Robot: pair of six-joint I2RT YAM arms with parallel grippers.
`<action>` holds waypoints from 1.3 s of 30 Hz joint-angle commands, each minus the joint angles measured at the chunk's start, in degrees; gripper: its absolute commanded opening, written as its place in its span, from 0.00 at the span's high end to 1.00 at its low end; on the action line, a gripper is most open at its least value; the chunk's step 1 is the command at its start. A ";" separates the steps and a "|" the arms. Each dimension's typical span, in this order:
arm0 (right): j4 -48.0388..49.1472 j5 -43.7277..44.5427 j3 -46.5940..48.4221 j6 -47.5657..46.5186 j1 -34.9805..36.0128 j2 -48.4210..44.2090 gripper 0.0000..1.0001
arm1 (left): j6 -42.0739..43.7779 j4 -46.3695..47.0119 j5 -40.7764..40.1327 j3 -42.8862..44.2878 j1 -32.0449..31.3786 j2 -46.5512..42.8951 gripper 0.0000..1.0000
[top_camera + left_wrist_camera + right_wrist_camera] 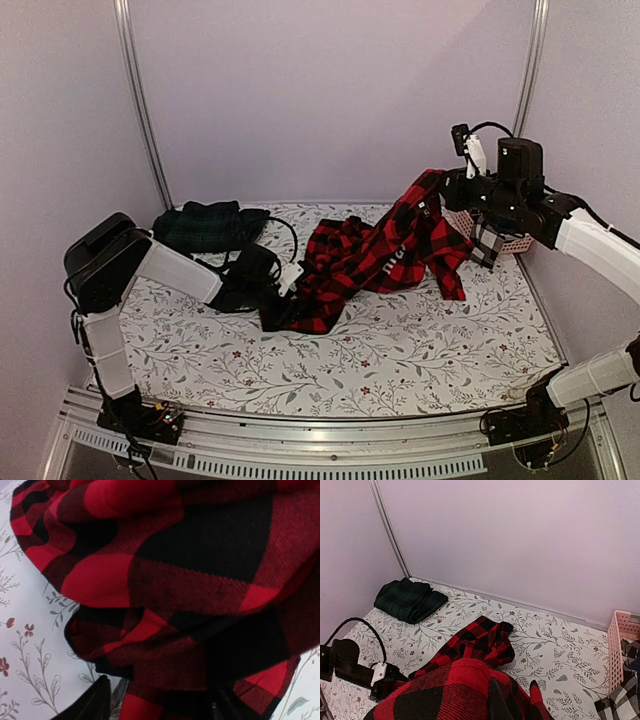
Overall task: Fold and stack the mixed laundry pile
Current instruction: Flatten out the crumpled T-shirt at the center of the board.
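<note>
- Flannel shirt (385,255), red-and-black, sags across the table cloth (400,340) toward the rear-right.
- Tartan piece (208,225) lies folded rear-left — my stacking spot.
- Right gripper (442,188) pinches the raised end; I'd lower slowly.
- Left gripper (285,287), jaws apart at the low hem — I'd pinch a corner first.

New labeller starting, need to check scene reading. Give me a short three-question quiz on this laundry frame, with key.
1. True or false: the green tartan piece lies folded at the back left of the table.
2. Which gripper holds the red-and-black checked shirt up off the table? A left; B right; C neither.
3. Fill in: the pink basket stands at the table's far ____ side.
Key: 1 true. 2 B, the right gripper, shut on the shirt. 3 right.
</note>
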 commanded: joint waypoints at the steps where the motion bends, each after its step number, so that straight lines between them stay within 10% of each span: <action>1: 0.80 1.27 2.98 0.00 -1.00 0.09 1.00 | -3.94 -7.64 2.23 0.63 1.63 1.84 0.60; 4: 0.49 1.57 3.94 -0.93 -2.10 0.50 1.00 | -6.25 -9.98 3.58 0.15 2.28 -0.82 1.00; 14: 1.23 -2.86 5.91 0.16 -3.99 4.24 1.00 | -14.21 -2.72 -2.04 -11.61 11.19 -38.14 1.00; 21: 1.51 -7.35 2.33 1.03 -3.98 4.41 1.00 | -13.46 -12.06 -9.19 -2.58 13.28 -52.66 1.00; 30: -0.24 -9.36 -16.98 1.92 -3.98 -0.71 0.97 | -8.79 -19.86 -1.05 18.66 15.02 -46.63 1.00; 39: -6.71 3.73 -25.81 4.98 -3.89 -4.93 0.32 | -9.35 -23.85 7.66 33.81 14.85 -33.84 1.00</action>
